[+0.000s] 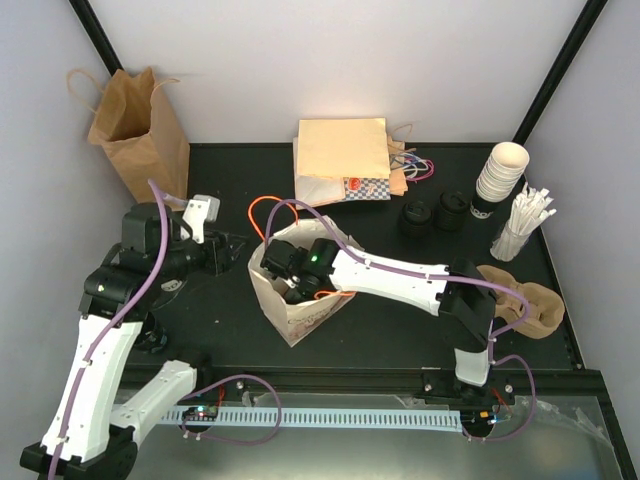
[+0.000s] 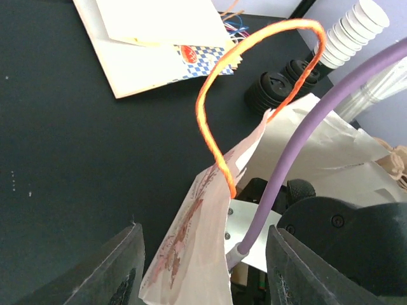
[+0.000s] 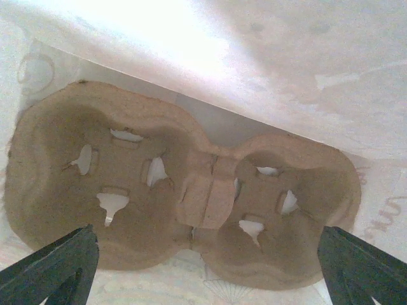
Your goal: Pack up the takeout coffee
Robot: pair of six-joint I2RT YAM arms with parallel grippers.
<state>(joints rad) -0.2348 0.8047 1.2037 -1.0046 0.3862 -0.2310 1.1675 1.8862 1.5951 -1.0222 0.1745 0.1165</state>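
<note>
A white paper bag (image 1: 300,310) with orange handles (image 2: 210,121) stands open mid-table. My right gripper (image 1: 287,283) reaches down into it. In the right wrist view that gripper (image 3: 205,240) is open above a brown pulp cup carrier (image 3: 184,190), which lies flat on the bag's floor with nothing between the fingers. My left gripper (image 1: 232,250) is at the bag's left rim. Its jaws (image 2: 205,240) stand apart just short of the bag's printed edge (image 2: 191,241), without pinching it. I cannot pick out the takeout coffee in any view.
A brown paper bag (image 1: 140,130) stands back left and flat bags (image 1: 340,160) lie at the back centre. Black lids (image 1: 415,217) sit beside stacked lidless cups (image 1: 500,172) and stirrers (image 1: 520,222) back right. A second pulp carrier (image 1: 530,308) lies at the right edge.
</note>
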